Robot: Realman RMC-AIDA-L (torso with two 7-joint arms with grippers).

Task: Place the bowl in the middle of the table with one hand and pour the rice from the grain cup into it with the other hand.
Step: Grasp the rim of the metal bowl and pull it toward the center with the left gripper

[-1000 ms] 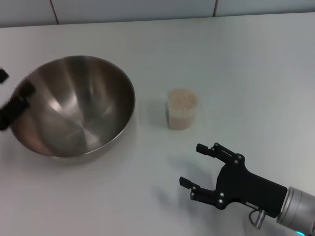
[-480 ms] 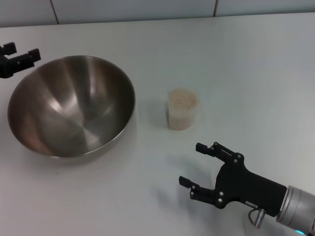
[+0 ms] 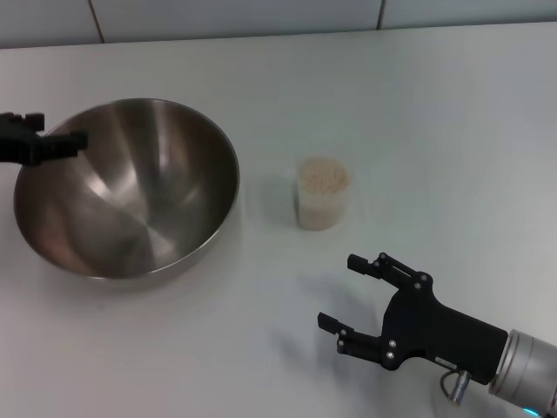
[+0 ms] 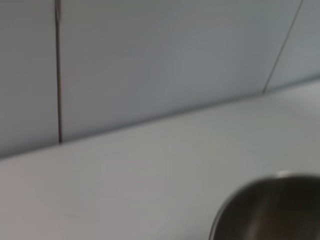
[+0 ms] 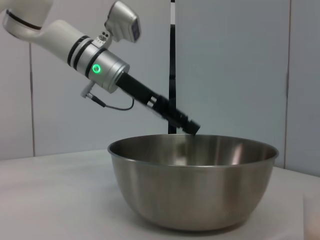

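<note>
You see the bowl (image 5: 194,181) upright on the white worktop (image 5: 55,200). The left end effector (image 5: 187,125), on its silver-white arm (image 5: 75,42), hangs just above the bowl's far rim.

Head view looks down on the table (image 3: 418,104); both wrist views sit low, sharing the bowl (image 5: 192,182)

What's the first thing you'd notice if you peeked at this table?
The big shiny bowl on the robot's left side of the white table grabs the eye first, with the left pincer at its far-left rim. Beside it stands a little clear grain cup full of rice. The right pincer hangs open nearer the robot, apart from the cup.
</note>
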